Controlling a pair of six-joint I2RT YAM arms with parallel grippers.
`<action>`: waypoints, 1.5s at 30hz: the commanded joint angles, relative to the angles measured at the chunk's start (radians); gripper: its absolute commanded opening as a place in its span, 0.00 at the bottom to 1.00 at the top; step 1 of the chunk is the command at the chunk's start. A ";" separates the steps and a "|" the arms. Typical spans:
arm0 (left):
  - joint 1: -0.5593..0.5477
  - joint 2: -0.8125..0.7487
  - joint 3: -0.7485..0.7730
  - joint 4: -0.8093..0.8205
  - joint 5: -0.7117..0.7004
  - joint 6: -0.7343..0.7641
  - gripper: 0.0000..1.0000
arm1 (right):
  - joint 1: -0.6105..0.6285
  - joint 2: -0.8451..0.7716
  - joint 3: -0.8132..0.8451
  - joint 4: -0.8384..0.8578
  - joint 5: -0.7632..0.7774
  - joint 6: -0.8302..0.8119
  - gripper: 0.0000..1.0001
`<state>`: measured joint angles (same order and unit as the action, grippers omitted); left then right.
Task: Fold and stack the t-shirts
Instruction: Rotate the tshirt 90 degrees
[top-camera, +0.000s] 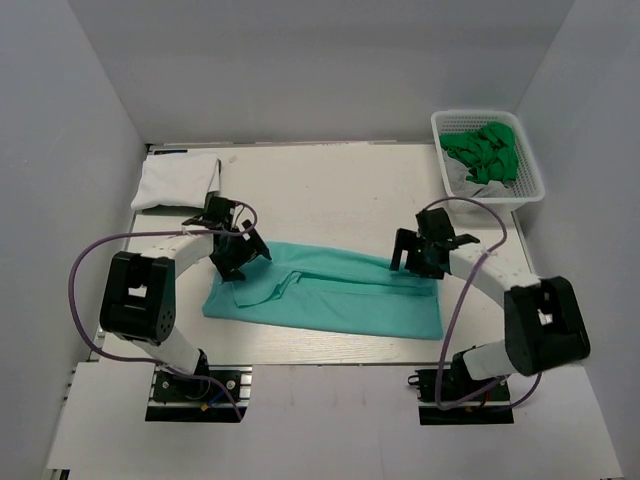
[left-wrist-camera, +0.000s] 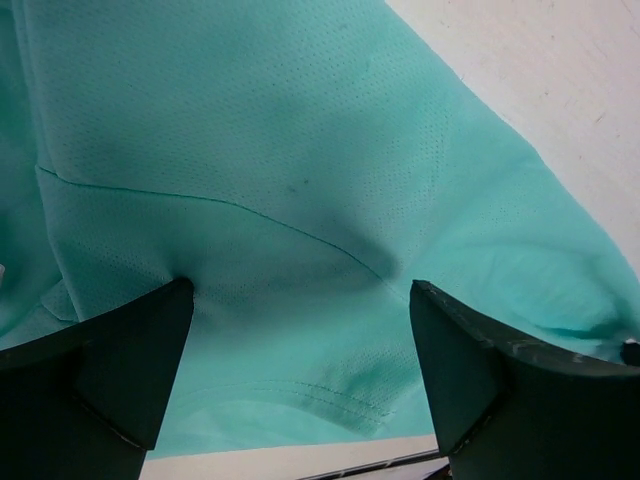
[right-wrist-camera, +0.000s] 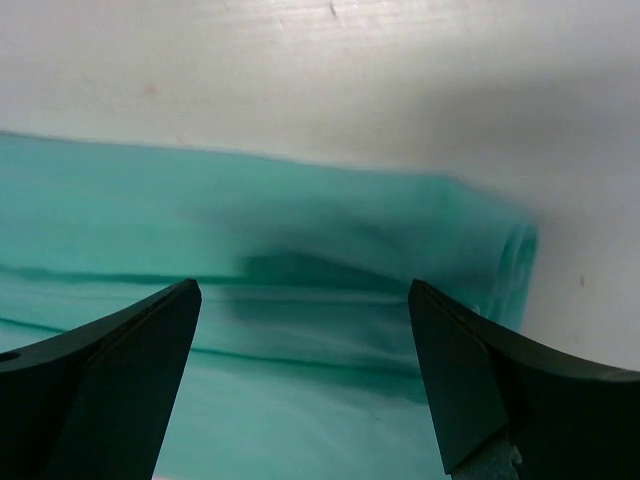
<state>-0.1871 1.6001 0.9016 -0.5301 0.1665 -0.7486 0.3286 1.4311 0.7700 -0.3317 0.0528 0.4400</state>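
Observation:
A light teal-mint t-shirt lies folded into a long band across the middle of the table. A white t-shirt sits folded at the back left corner. My left gripper hovers open over the teal shirt's left end, near a sleeve hem; nothing is between its fingers. My right gripper stands open above the shirt's far right edge, where the cloth meets the bare table. Its fingers are wide apart and hold nothing.
A white lattice basket at the back right holds green cloth items. Grey walls close in the table on three sides. Purple cables loop beside both arms.

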 joint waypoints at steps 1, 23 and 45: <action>0.006 0.043 0.002 -0.016 -0.087 0.012 1.00 | 0.003 -0.110 -0.069 -0.095 0.016 0.083 0.90; 0.006 0.394 0.439 -0.033 -0.140 0.087 1.00 | 0.007 -0.101 0.103 -0.041 -0.145 -0.040 0.90; -0.152 1.290 1.563 0.631 0.274 -0.118 1.00 | 0.256 0.120 0.160 0.016 -0.220 -0.258 0.90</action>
<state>-0.2951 2.8288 2.4470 0.0292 0.4225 -0.7734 0.5682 1.5574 0.8818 -0.3126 -0.1860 0.2142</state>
